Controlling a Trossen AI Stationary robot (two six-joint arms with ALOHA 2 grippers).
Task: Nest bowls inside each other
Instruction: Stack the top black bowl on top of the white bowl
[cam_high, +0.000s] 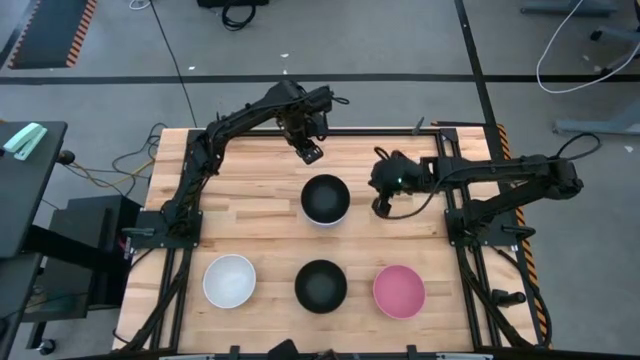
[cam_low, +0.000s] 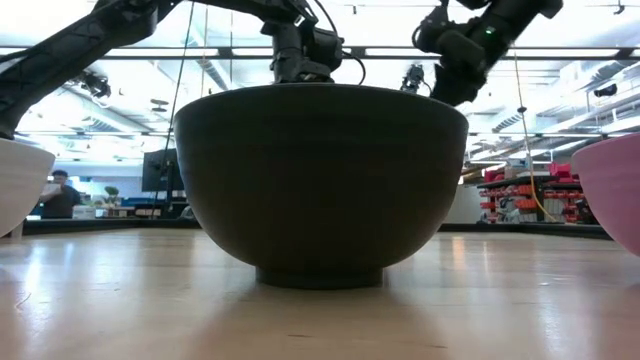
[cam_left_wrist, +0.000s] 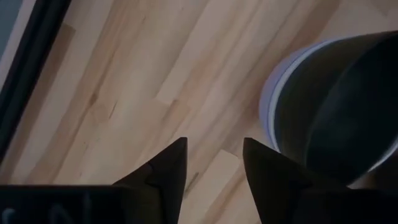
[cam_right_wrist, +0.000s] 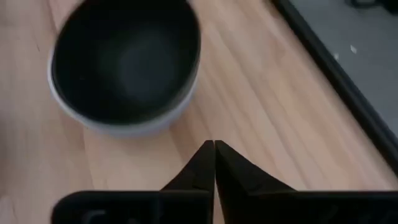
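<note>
While nested at table centre, stacked bowls (cam_high: 325, 199) sat at nine o'clock from right gripper (cam_high: 380, 207), fingers pressed together, empty; nearer than left gripper (cam_high: 308, 152), spread, at twelve.

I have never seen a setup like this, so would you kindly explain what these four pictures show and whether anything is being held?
Two dark robot arms work at a wooden table. One picture looks straight down, one looks level across the tabletop, and two come from cameras on the arms' wrists. Along the near edge lie a white bowl, a black bowl and a pink bowl. In the middle, another black bowl sits nested inside a pale one. The left pincer is open above bare wood beyond that stack. The right pincer is shut beside it. Neither holds anything.
</note>
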